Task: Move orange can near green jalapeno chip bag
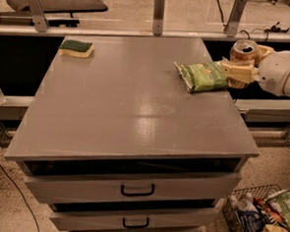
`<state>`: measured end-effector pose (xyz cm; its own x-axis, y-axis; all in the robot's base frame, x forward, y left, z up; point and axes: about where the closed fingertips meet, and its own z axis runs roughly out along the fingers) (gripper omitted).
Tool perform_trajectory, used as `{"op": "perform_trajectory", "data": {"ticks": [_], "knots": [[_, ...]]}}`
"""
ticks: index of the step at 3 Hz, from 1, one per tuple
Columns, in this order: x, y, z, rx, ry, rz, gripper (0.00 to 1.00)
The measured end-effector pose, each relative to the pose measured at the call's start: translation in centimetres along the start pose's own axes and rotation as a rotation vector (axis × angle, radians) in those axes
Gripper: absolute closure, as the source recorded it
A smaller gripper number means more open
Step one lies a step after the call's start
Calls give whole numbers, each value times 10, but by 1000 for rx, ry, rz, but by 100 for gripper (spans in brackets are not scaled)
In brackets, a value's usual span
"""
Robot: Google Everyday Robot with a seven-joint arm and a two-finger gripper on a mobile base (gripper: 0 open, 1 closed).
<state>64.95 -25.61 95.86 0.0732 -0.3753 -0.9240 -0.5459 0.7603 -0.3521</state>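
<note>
Gripper (239, 70) clamps the metal orange can (244, 48) beside the crinkled green jalapeno chip bag (202, 76) lying on the smooth grey bench (121, 102); wire basket (248, 193) holds snack packets (269, 224).

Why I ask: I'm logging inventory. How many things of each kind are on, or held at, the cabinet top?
Orange can: 1, in the hand at the right edge of the cabinet top
Green chip bag: 1
Sponge: 1
Total: 3
</note>
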Motion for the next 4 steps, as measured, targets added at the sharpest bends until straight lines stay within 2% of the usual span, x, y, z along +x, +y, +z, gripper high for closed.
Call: {"op": "perform_trajectory", "data": {"ticks": [2,3,4], "knots": [[36,3,5,37,43,115,100],[45,2,10,46,21,152,84],[50,-1,18,48,-3,171,59]]}}
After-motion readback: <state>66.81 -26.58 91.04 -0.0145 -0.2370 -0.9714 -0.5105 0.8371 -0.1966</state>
